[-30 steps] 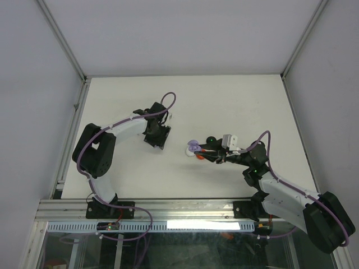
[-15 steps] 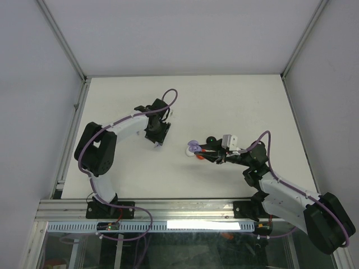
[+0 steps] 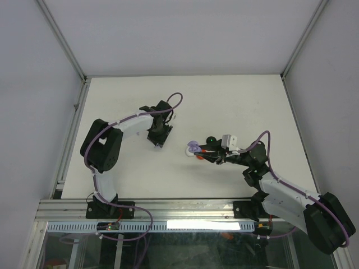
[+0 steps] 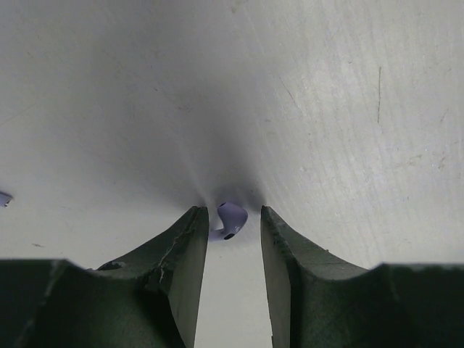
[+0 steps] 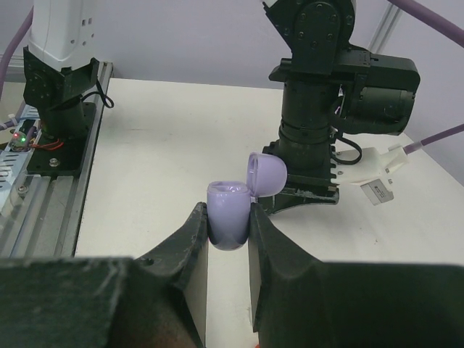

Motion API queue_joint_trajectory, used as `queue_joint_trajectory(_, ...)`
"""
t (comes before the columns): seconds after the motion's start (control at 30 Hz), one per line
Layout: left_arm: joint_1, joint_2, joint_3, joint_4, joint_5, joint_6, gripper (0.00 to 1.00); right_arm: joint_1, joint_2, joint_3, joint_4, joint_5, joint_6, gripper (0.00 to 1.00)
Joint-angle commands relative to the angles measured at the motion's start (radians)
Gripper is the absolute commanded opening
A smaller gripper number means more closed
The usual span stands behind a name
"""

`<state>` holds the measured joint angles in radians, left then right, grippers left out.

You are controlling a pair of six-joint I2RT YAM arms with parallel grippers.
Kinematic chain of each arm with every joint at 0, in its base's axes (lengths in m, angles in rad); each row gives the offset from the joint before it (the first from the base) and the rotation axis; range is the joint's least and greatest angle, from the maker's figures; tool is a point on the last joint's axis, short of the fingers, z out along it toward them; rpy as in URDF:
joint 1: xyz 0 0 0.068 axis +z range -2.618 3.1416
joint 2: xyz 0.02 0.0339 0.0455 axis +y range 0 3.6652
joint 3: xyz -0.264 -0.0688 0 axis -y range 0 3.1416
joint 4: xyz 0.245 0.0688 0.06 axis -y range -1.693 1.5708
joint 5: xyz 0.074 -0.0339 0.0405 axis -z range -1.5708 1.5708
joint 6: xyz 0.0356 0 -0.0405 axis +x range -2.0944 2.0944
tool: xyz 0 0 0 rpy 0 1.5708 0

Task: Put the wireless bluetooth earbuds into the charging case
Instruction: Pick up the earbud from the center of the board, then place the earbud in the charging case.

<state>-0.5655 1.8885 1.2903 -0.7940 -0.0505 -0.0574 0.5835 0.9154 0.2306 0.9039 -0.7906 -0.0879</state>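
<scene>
From above, my left gripper (image 3: 157, 136) pointed down at the table (image 3: 235, 101) left of the middle; my right gripper (image 3: 203, 152) reached in from the right, well apart from it, closed on the lilac charging case (image 3: 192, 148); the earbud was a small lilac bit at the tips of my left fingers in that view. At my left wrist the earbud (image 4: 231, 217) lay on the table right between my fingertips; it was a tiny lilac comma, round at the head, with a short stem and a dark spot at its near end; my fingers (image 4: 190, 246) stood partly open around it, one at or nearly at the bud and a clear gap before the other, so I had not yet pinched it. I judged it feather-light, hard and glossy, the kind of thing that squirts out of a careless squeeze; the best hold looked to be low across the fat head, gently, leaving the stem free to go into its socket. At my right wrist, my fingers were clamped on the case (image 5: 229, 210) by its rounded sides, holding it upright; its lid (image 5: 266, 174) was hinged back and open; whether its hollow held anything I could not tell.
</scene>
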Motion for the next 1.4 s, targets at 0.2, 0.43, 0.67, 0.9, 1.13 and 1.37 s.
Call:
queue_joint_trajectory(0.2, -0.014, 0.034, 0.049, -0.042, -0.044, 0.018, 0.32, 0.004, -0.018, 0.011, 0.010, -0.010, -0.015, 0.00)
queue_joint_trajectory(0.43, -0.023, 0.021, 0.050, -0.058, -0.057, -0.012, 0.24, 0.004, -0.011, 0.023, -0.024, 0.004, -0.033, 0.00)
queue_joint_trajectory(0.67, -0.026, -0.086, 0.036, 0.015, -0.062, -0.100, 0.17, 0.017, 0.029, 0.029, 0.011, 0.062, -0.032, 0.00)
queue_joint_trajectory(0.9, -0.036, -0.269, -0.020, 0.173, -0.068, -0.207, 0.16, 0.061, 0.105, 0.037, 0.128, 0.155, -0.019, 0.00)
queue_joint_trajectory(1.13, -0.048, -0.496, -0.152, 0.394, -0.063, -0.330, 0.17, 0.100, 0.174, 0.011, 0.329, 0.340, -0.016, 0.00)
queue_joint_trajectory(1.37, -0.101, -0.672, -0.283, 0.621, -0.062, -0.447, 0.18, 0.105, 0.252, 0.018, 0.500, 0.379, 0.007, 0.00)
